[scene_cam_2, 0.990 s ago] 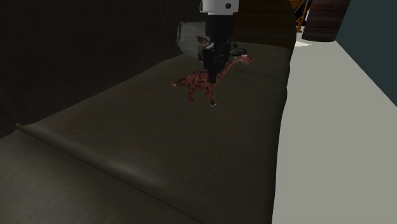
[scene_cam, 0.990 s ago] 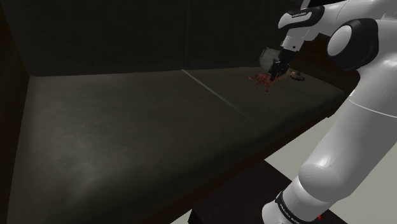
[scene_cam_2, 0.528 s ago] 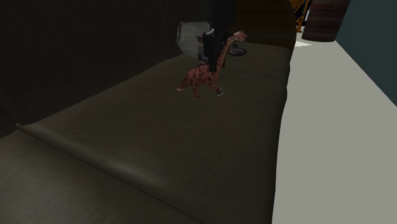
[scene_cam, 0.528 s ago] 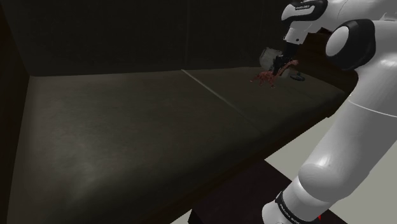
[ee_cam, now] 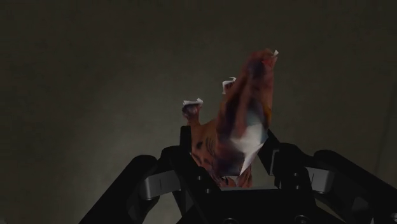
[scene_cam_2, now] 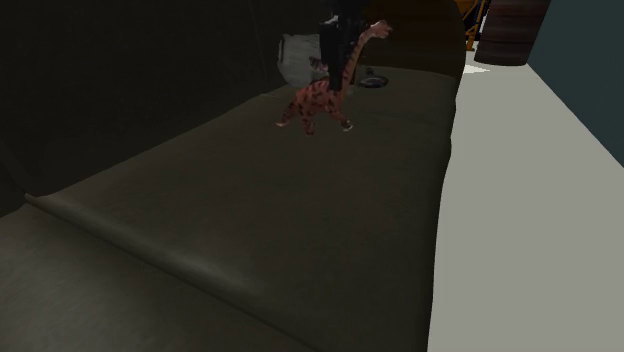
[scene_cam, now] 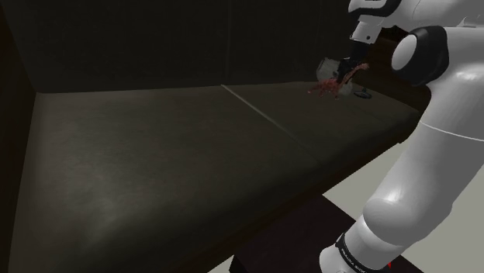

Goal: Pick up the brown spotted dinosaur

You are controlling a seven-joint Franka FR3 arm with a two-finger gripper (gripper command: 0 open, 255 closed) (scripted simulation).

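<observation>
Over the far end of the dark couch seat (scene_cam_2: 200,220), just right of a pale grey block (scene_cam_2: 295,55), the brown spotted dinosaur (scene_cam_2: 318,103) hangs tilted head-up, seemingly clear of the cushion, with the claw (ee_cam: 232,153) clamped on it, so the lift looks underway and calls next for a steady rise without slackening.

free: sofa seat (scene_cam: 155,155) | obstacles by dinosaur (scene_cam_2: 312,103): grey block (scene_cam_2: 296,55), dark ring (scene_cam_2: 373,81), backrest (scene_cam: 155,46)
</observation>
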